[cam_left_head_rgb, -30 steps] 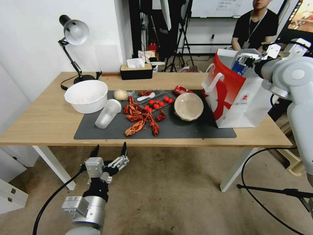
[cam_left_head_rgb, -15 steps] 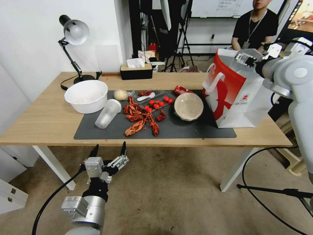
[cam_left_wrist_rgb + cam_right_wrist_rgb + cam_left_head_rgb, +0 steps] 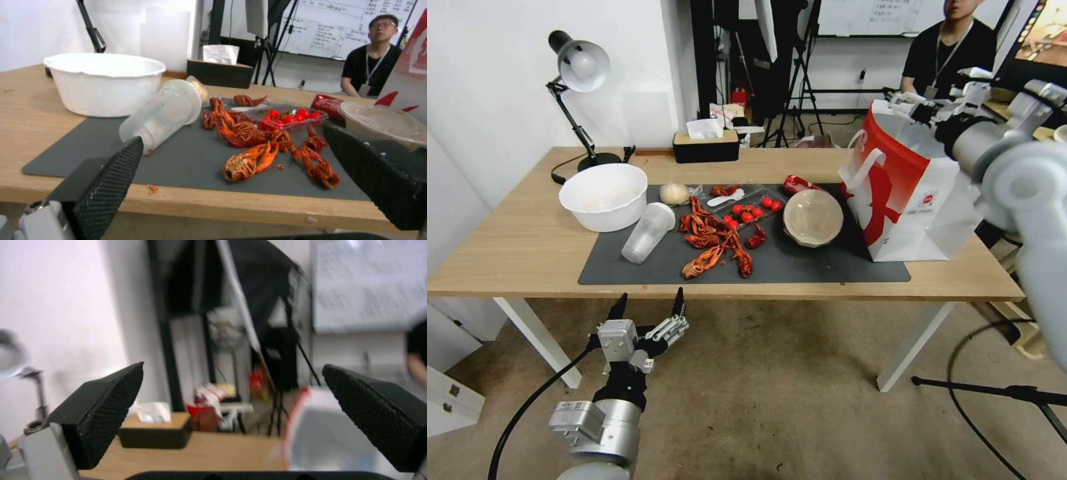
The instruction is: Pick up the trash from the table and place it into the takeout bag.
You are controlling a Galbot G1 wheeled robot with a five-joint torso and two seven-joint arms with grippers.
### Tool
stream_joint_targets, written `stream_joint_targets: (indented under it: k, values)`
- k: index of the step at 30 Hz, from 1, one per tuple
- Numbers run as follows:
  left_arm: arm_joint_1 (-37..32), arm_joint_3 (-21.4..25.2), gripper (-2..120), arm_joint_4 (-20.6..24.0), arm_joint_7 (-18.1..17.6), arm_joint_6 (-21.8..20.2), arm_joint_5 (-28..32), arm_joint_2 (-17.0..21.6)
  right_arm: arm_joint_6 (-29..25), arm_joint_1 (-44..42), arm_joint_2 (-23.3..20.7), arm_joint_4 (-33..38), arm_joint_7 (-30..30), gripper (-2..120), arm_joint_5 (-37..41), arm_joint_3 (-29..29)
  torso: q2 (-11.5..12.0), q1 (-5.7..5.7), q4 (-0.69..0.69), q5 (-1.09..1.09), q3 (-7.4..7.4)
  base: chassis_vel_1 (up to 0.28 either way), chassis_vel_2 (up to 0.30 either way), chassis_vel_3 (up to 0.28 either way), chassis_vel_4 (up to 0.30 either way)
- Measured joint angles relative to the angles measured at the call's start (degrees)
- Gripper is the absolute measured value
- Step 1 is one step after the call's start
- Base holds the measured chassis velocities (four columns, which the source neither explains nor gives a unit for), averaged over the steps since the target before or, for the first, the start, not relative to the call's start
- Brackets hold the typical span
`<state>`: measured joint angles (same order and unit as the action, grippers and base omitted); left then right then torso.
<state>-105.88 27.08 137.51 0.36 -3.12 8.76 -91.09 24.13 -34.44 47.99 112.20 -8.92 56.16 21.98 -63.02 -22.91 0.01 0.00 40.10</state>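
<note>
overhead, the right end effector (image 3: 908, 101) hovered just above the open mouth of the takeout bag (image 3: 907, 193), its fingers spread wide and holding nothing. the bag stood upright at the right end of the bench (image 3: 520, 247), its near corner on the dark grey mat (image 3: 800, 267); what lay inside it could not be made out. the remaining trash sat to the left of the bag, on the mat. nearest the bag was the beige round bowl (image 3: 813, 217), upright and apparently empty, with the red packet (image 3: 796, 183) just behind it. a heap of red crayfish shells (image 3: 714, 237) lay at the mat's middle. the clear plastic cup (image 3: 648, 232) lay on its side, its long axis running from the mat's front toward the back, mouth away from the robot. so the next piece of litter probably lay down and to the left of the right end effector, and the bowl looked closest to that arm. the left end effector (image 3: 649, 308) hung below the bench's front edge, fingers spread and empty, pointing up toward the cup and shells. a clear tray (image 3: 754, 203) held small tomatoes, and a white bowl (image 3: 604, 196) stood on the mat's left corner.
</note>
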Motion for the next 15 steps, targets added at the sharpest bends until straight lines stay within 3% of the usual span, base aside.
stream_joint_targets:
  k: [2, 6, 11, 14, 15]
  values:
    - [-0.02, 0.13, 100, 0.06, 0.01, 0.04, 0.08, 0.08, -4.13, -2.88, -1.38, 1.36, 5.59, 100, -5.91, 0.01, 0.00, 0.00, 0.00, -0.02, 0.00, 0.000, 0.000, 0.000, 0.000]
    - [-0.03, 0.12, 100, 0.06, 0.03, 0.10, 0.09, 0.05, -9.03, -9.78, -3.49, 4.78, 9.39, 100, -12.38, 1.15, 0.00, 0.00, 0.00, -0.01, 0.00, 0.000, 0.000, 0.000, 0.000]
    - [-0.02, 0.10, 100, 0.06, 0.03, 0.14, 0.09, 0.04, -10.37, -16.82, -4.35, 7.45, 10.00, 100, -15.69, 2.80, 0.00, 0.00, -0.02, 0.00, 0.00, 0.000, 0.000, 0.000, 0.000]
    - [-0.02, 0.10, 100, 0.06, 0.03, 0.14, 0.09, 0.04, -10.37, -16.82, -4.35, 7.45, 10.00, 100, -15.69, 2.80, 0.00, 0.00, -0.02, 0.00, 0.00, 0.000, 0.000, 0.000, 0.000]
    - [0.09, 0.08, 100, 0.00, 0.03, 0.14, 0.10, 0.08, -11.03, -21.45, -4.41, 9.23, 9.95, 100, -17.28, 3.79, 0.00, 0.00, -0.03, 0.01, 0.00, 0.000, 0.000, 0.000, 0.000]
